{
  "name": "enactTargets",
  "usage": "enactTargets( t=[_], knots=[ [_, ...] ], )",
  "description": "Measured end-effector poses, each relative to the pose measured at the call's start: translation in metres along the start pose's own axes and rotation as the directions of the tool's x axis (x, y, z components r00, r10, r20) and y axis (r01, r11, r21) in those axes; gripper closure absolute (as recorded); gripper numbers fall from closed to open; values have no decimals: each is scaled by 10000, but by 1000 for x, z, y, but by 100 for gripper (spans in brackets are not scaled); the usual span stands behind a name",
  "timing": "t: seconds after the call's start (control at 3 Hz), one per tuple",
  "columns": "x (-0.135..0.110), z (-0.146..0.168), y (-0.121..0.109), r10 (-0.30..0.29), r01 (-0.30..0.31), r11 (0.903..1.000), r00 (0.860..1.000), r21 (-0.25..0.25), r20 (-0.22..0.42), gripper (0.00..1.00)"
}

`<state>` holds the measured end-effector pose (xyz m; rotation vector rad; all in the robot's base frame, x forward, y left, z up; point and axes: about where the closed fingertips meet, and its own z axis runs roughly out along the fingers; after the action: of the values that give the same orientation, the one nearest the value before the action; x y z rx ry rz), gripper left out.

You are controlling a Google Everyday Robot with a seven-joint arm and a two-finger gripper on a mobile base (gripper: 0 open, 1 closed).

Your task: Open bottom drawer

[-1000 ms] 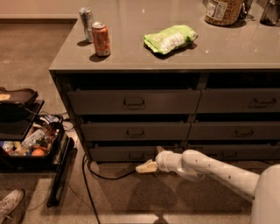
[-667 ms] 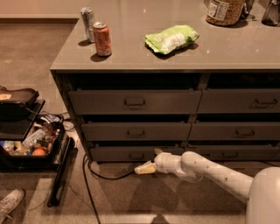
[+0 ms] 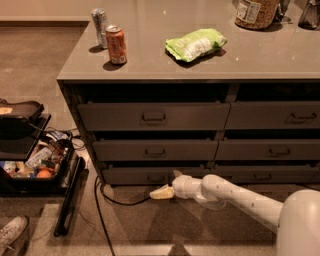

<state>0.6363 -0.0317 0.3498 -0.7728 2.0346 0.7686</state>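
The bottom drawer (image 3: 125, 175) is the slim grey-brown front lowest in the left stack, just above the floor. Its small dark bar handle (image 3: 155, 178) sits at its centre. My gripper (image 3: 168, 183) reaches in from the right on a white arm, low over the floor, right at that handle. It is open: one finger (image 3: 177, 173) points up against the drawer front to the right of the handle, the other pale finger (image 3: 161, 192) lies below and in front of it. The drawer front sits in line with the neighbouring fronts.
Two taller drawers (image 3: 153, 116) sit above it, and a right-hand stack (image 3: 272, 151) beside. On the counter stand an orange can (image 3: 116, 44), a silver can (image 3: 99, 21), a green bag (image 3: 195, 44) and a jar (image 3: 256, 12). A black cable (image 3: 117, 201) and an open case (image 3: 30, 160) lie on the floor at left.
The gripper has edged very slightly left toward the drawer handle. Nothing else has moved.
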Motion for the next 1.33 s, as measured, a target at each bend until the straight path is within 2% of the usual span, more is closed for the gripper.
enactTargets(
  t=[0.33, 0.67, 1.0, 1.33],
  knots=[
    [5, 35, 4, 440, -424, 9986, 9977, -306, 510, 0],
    [16, 69, -11, 1062, -1039, 9940, 9917, -340, 728, 0],
    [15, 71, -19, 1076, -1060, 9941, 9910, -230, 798, 0],
    [14, 71, -18, 840, -842, 9965, 9941, -8, 686, 0]
  ],
)
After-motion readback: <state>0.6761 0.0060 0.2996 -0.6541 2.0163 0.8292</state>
